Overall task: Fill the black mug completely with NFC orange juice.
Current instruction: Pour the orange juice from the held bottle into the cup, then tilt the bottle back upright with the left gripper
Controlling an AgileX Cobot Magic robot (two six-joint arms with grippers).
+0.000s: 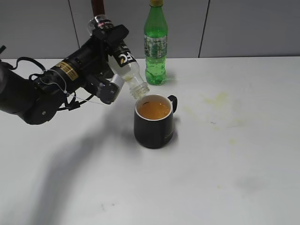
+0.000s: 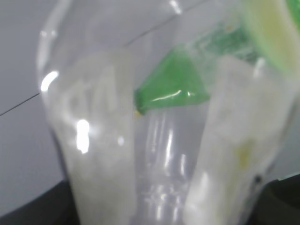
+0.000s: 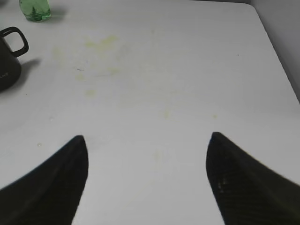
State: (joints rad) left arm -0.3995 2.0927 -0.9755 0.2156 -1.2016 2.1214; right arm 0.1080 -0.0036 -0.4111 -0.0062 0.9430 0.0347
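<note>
A white table (image 1: 243,154) is stained yellow. The left gripper (image 1: 108,58) is clamped on the tilted juice bottle (image 1: 125,65), its neck held just above the black mug (image 1: 153,123), below the jaws, so orange juice (image 1: 153,110) lands inside. The right gripper (image 3: 146,154) is held wide open, clear.

White table (image 1: 243,178) with faint yellowish stains, grey panelled wall (image 1: 243,28) behind.

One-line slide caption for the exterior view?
Left claw tips the emptied juice bottle over the nearly full black mug.

one black mug (image 1: 153,126), one clear juice bottle (image 1: 125,68), one green soda bottle (image 1: 155,47), one dark bottle (image 1: 97,7)
</note>
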